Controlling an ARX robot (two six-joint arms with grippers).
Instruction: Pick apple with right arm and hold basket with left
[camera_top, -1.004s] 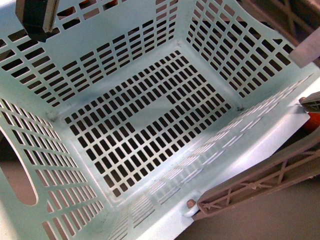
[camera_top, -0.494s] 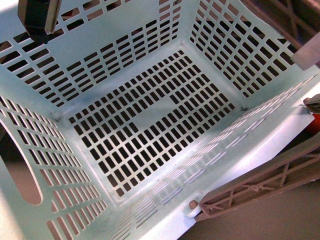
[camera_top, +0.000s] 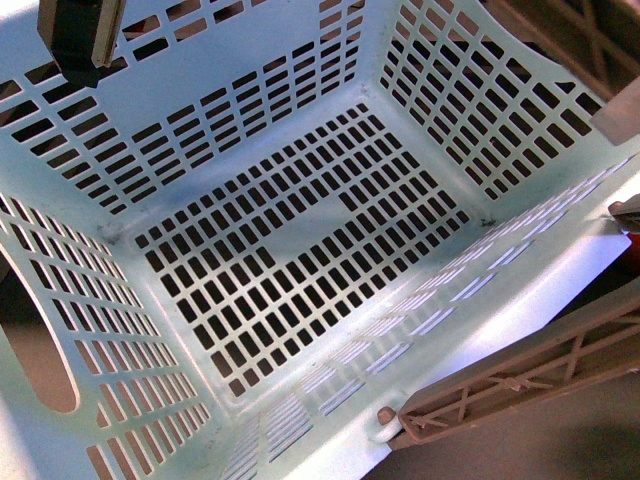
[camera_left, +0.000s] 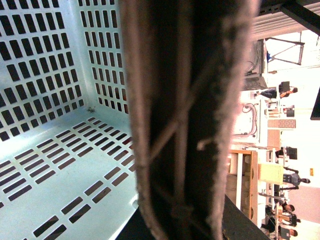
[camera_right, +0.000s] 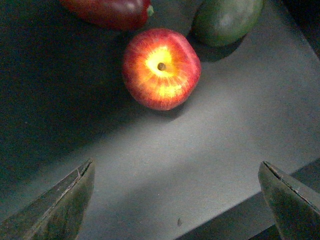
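A pale mint-green slotted basket fills the front view, tilted and empty. Its inside also shows in the left wrist view. My left gripper is shut on the basket's wall. One brown lattice finger fills the middle of the left wrist view. A like finger lies along the basket's rim in the front view. The red apple, with a yellow patch around its stem, lies on a dark surface in the right wrist view. My right gripper is wide open and empty, a short way from the apple and not touching it.
A dark red fruit and a green fruit lie just beyond the apple, close on either side. The dark surface's edge runs near the right gripper. A dark block hangs over the basket's far corner.
The basket has shifted slightly in the front view, still held. The orange-red bit at the right edge is nearly covered now.
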